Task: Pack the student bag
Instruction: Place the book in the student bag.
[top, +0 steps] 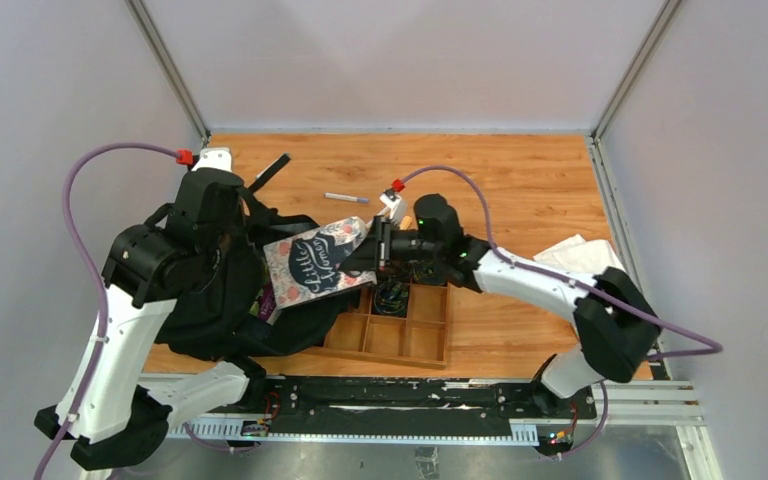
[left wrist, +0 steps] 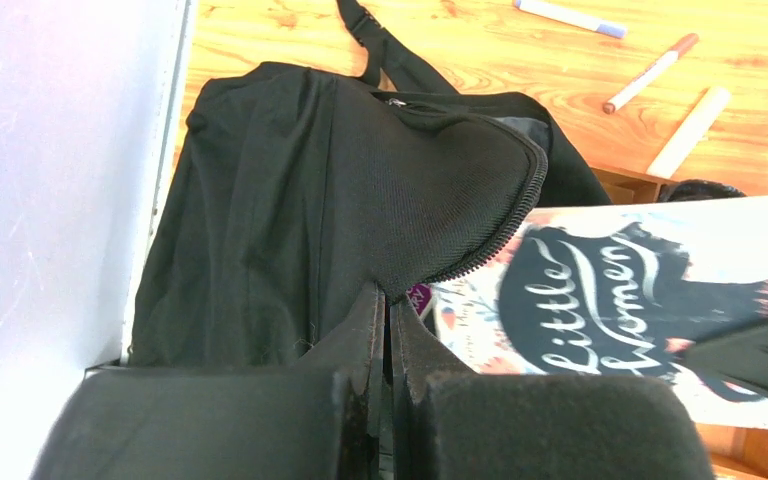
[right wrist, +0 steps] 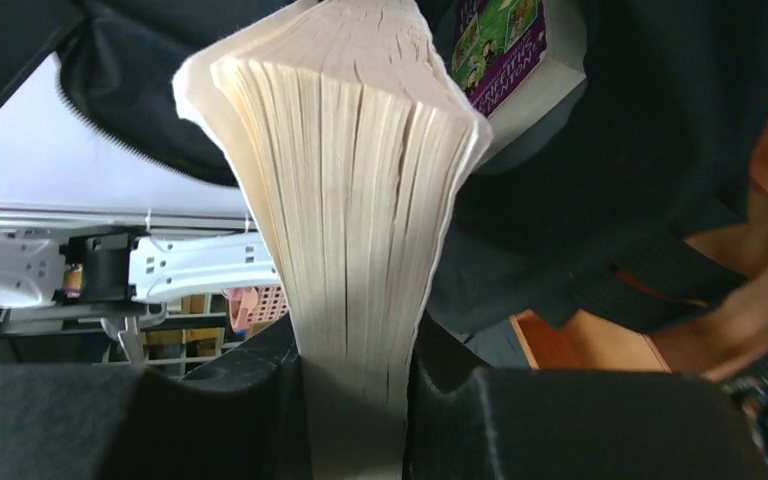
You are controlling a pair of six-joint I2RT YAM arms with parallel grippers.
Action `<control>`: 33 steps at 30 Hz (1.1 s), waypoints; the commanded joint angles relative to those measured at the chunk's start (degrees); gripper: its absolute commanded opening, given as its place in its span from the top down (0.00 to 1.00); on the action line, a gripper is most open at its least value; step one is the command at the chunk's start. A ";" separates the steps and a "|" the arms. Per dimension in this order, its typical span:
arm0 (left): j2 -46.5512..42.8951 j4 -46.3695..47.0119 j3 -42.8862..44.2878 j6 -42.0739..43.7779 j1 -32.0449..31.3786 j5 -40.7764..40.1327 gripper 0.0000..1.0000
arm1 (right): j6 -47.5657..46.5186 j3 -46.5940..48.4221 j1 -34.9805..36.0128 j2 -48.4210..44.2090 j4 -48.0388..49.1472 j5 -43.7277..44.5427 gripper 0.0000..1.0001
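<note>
left gripper [left wrist: 385, 300] clenched on student bag [left wrist: 260, 200] flap | right gripper [right wrist: 358, 360] grasping book [top: 315, 262], partly in, frame centre | pen [top: 346, 198] upper centre unpacked

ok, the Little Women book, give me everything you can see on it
The Little Women book is a thick paperback with a pale floral cover, a dark panel carrying the white script title, and a cream page block. The right hand clamps it across its thickness at one end. It sits tilted, cover up, with its other end in the open zippered mouth of the black student bag. A purple-covered book lies in the bag just beyond it; whether they touch is unclear.
</note>
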 commanded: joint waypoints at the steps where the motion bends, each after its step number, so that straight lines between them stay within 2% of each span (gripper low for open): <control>1: -0.60 3.39 1.54 0.38 0.29 1.15 1.00 | 4.46 6.93 4.44 6.10 7.31 5.73 1.00; 8: -2.32 3.49 -0.11 0.01 0.30 1.94 1.00 | 10.00 15.99 9.60 21.11 7.89 14.13 1.00; 13: -2.56 3.69 -1.51 -1.52 0.29 6.45 1.00 | 11.85 25.72 11.98 29.79 4.48 17.87 1.00; 18: -2.64 3.75 -2.18 -2.23 0.30 7.54 1.00 | 12.11 32.11 14.79 33.87 -1.81 26.04 1.00; 24: -2.68 3.74 -1.97 -2.30 0.29 8.17 1.00 | 8.21 36.30 18.11 35.40 -7.55 33.27 0.98; 27: -2.54 3.75 -1.98 -2.04 0.31 7.62 1.00 | 4.69 37.61 19.29 35.77 -9.60 31.19 0.57; 29: -2.56 3.75 -2.05 -1.80 0.33 7.16 1.00 | 1.23 37.64 19.66 35.05 -11.36 30.22 0.26; 30: -2.60 3.83 -2.17 -1.71 0.30 6.91 1.00 | -0.61 37.89 19.74 34.82 -12.36 29.15 0.18; 33: -2.50 3.77 -2.32 -1.47 0.29 6.70 1.00 | -4.56 38.26 19.75 33.82 -16.04 26.70 0.06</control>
